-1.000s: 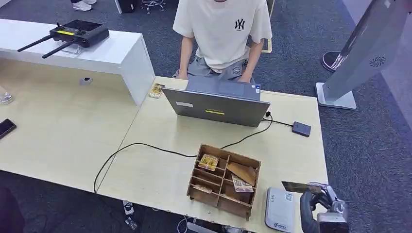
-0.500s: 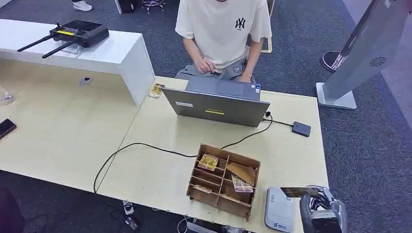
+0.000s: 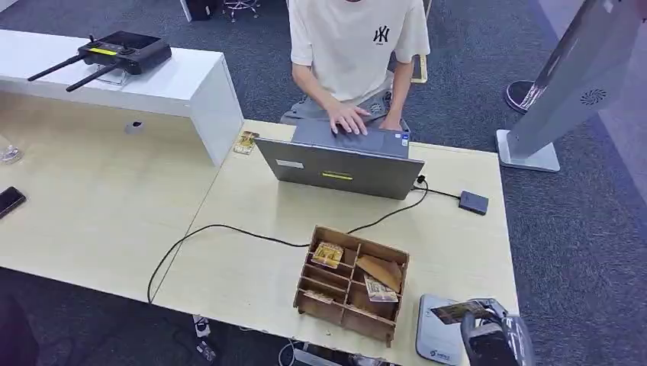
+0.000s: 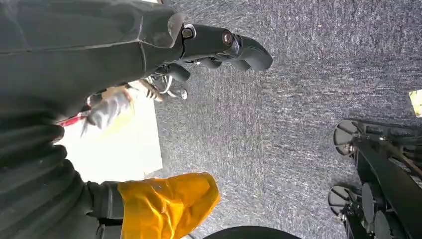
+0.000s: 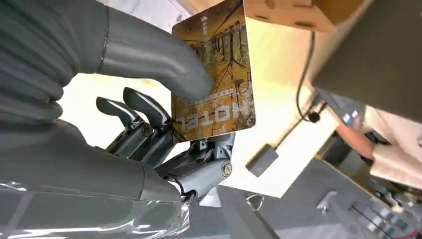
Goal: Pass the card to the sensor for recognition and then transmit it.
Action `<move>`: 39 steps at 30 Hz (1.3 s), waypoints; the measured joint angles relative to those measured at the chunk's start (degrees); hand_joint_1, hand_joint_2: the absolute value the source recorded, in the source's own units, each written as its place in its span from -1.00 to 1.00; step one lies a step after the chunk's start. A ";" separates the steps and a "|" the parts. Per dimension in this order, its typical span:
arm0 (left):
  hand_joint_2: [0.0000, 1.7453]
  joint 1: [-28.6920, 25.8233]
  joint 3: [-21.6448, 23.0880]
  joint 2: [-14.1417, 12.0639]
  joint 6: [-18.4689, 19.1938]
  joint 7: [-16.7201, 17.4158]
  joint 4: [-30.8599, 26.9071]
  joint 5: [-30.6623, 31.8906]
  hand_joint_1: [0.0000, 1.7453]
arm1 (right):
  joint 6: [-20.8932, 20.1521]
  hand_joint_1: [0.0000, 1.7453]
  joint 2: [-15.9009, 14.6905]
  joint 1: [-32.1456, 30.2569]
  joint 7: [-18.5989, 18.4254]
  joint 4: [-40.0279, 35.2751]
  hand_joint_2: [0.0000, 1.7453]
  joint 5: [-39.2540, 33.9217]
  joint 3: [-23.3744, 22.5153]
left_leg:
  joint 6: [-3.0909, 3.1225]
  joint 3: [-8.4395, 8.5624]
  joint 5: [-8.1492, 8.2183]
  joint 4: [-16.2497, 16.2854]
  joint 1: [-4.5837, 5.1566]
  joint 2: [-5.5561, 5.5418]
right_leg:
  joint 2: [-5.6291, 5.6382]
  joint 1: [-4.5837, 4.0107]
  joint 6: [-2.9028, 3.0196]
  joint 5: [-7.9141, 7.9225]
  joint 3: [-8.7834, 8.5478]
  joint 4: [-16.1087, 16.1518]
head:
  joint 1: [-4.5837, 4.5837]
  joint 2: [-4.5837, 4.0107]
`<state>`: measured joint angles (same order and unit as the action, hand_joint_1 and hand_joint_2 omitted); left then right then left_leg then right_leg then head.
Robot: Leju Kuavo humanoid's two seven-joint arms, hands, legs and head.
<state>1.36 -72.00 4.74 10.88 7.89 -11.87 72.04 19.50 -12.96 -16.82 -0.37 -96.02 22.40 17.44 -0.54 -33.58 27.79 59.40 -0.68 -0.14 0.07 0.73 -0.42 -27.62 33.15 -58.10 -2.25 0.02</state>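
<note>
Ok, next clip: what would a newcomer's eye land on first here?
Probably the right hand at the table's near right corner, holding a yellow card just above the grey reader. Next comes the wooden box of more cards beside it. Across the table, a person in a white T-shirt types on a grey laptop.

Office w/ grey carpet (image 3: 473, 84), pale wood desks (image 3: 252, 252), a person (image 3: 355, 46) typing at a laptop (image 3: 339, 164) (cable trailing across desk).
</note>
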 joint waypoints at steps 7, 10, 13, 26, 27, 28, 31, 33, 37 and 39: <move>1.00 0.06 -0.04 -0.02 0.15 0.44 0.00 0.31 -1.00 | -1.99 1.00 -2.12 1.72 -2.48 1.40 1.00 1.20 2.45 | 0.00 0.01 0.00 0.00 -0.01 0.00 | 0.01 0.00 0.00 0.00 0.00 0.00 | 0.00 0.00; 1.00 0.09 -0.07 -0.02 0.24 0.44 0.00 0.31 -1.00 | -2.71 1.00 -3.00 2.32 -3.41 2.03 1.00 1.44 3.24 | 0.00 0.00 0.00 0.00 -0.01 0.00 | 0.00 0.00 0.00 0.00 0.00 0.00 | 0.00 0.00; 1.00 0.11 -0.15 -0.02 0.28 0.53 0.00 0.33 -1.00 | -2.97 1.00 -3.85 2.98 -4.42 2.69 1.00 2.25 4.05 | 0.00 0.00 0.00 0.00 0.00 0.00 | 0.01 0.00 0.00 0.00 0.00 0.00 | 0.00 0.00; 1.00 0.15 -1.25 -0.02 0.42 0.88 0.00 0.41 -1.00 | -3.65 1.00 -5.23 5.42 -8.18 5.16 1.00 8.24 5.71 | 0.00 0.00 0.00 0.00 0.00 0.00 | 0.01 0.00 0.00 0.00 0.00 0.00 | 0.00 0.00; 1.00 0.15 -1.31 -0.02 0.42 0.92 0.00 0.39 -1.00 | -3.70 1.00 -5.23 5.59 -8.55 5.36 1.00 8.66 5.80 | 0.00 0.01 0.00 0.00 0.00 0.00 | 0.01 0.00 0.00 0.00 0.00 0.00 | 0.00 0.00; 1.00 0.16 -1.38 -0.02 0.42 1.01 0.00 0.42 -1.00 | -3.72 1.00 -5.23 5.73 -8.66 5.60 1.00 8.94 5.88 | 0.00 0.01 0.00 0.00 0.00 0.00 | 0.00 0.00 0.00 0.00 0.00 0.00 | 0.00 0.00; 1.00 0.16 -1.42 -0.02 0.44 1.12 0.00 0.44 -1.00 | -3.72 1.00 -5.23 6.04 -9.12 6.16 1.00 9.77 6.08 | 0.00 0.00 0.00 0.00 0.00 0.00 | 0.00 0.00 0.00 0.00 0.00 0.00 | 0.00 0.00; 1.00 0.16 -1.42 -0.02 0.44 1.18 0.00 0.50 -1.00 | -3.78 1.00 -5.23 6.22 -9.53 6.45 1.00 10.29 6.21 | 0.00 0.00 0.00 0.00 0.00 0.00 | 0.00 0.00 0.00 0.00 0.00 0.00 | 0.00 0.00; 1.00 0.17 -1.44 -0.02 0.48 1.27 0.00 0.48 -1.00 | -4.05 1.00 -5.23 6.66 -9.97 7.13 1.00 11.28 6.50 | 0.00 0.00 0.00 0.00 0.00 0.00 | 0.00 0.00 0.00 0.00 0.00 0.00 | 0.00 0.00; 1.00 0.17 -1.46 -0.02 0.48 1.33 0.00 0.48 -1.00 | -4.37 1.00 -5.23 6.83 -10.41 7.50 1.00 11.70 6.71 | 0.00 0.00 0.00 0.00 0.00 0.00 | 0.00 0.00 0.00 0.00 0.00 0.00 | 0.00 0.00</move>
<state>1.52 -73.46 4.72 11.37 9.22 -11.87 72.52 15.12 -18.18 -10.00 -10.78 -88.52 34.10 24.15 -0.54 -33.58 27.79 59.40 -0.68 -0.14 0.07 0.73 -0.42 -27.62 33.15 -58.10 -2.25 0.02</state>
